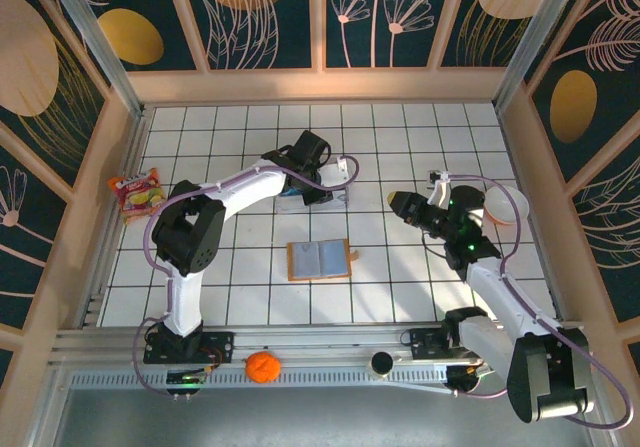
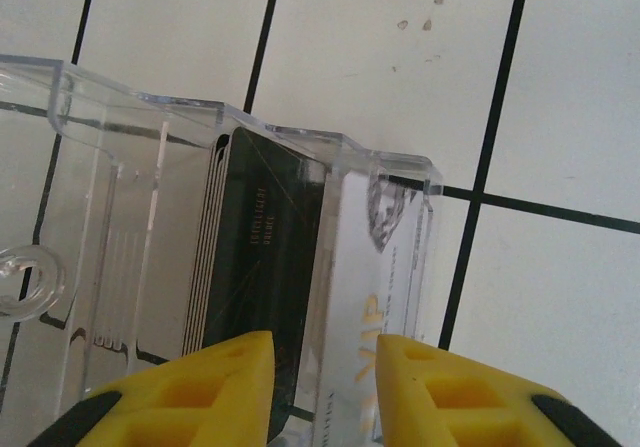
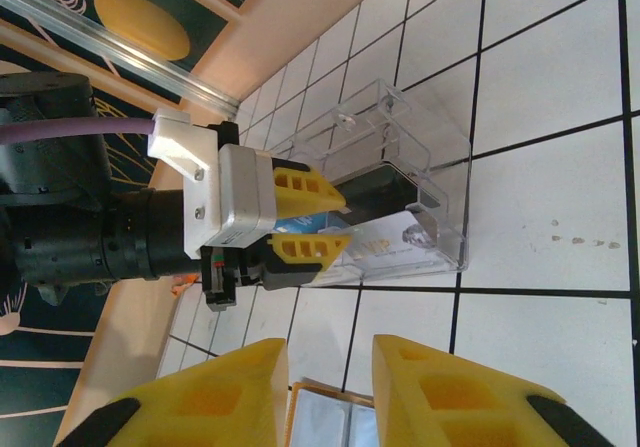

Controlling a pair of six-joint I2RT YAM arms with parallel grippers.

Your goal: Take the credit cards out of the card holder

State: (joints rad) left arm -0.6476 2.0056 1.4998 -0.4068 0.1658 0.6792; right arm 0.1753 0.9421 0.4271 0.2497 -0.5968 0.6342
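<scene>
The card holder (image 1: 318, 260) lies open on the table's middle, orange-tan with grey-blue pockets; its top edge also shows in the right wrist view (image 3: 330, 422). Behind it stands a clear plastic box (image 1: 335, 182) (image 2: 130, 257) (image 3: 440, 157). Credit cards are in the box: a dark card (image 2: 265, 257) (image 3: 385, 182) and a pale card marked VIP (image 2: 375, 267) (image 3: 400, 252). My left gripper (image 1: 330, 189) (image 2: 325, 342) (image 3: 348, 220) is at the box's open end, fingers apart, the pale card in line with the gap. My right gripper (image 1: 393, 200) (image 3: 330, 352) hovers open to the right of the clear box, gripping nothing.
A red noodle packet (image 1: 140, 191) lies by the left wall. An orange fruit (image 1: 262, 366) and a dark round object (image 1: 381, 363) sit on the front rail. A white bowl (image 1: 505, 207) is at the right wall. Wooden walls enclose the tiled table.
</scene>
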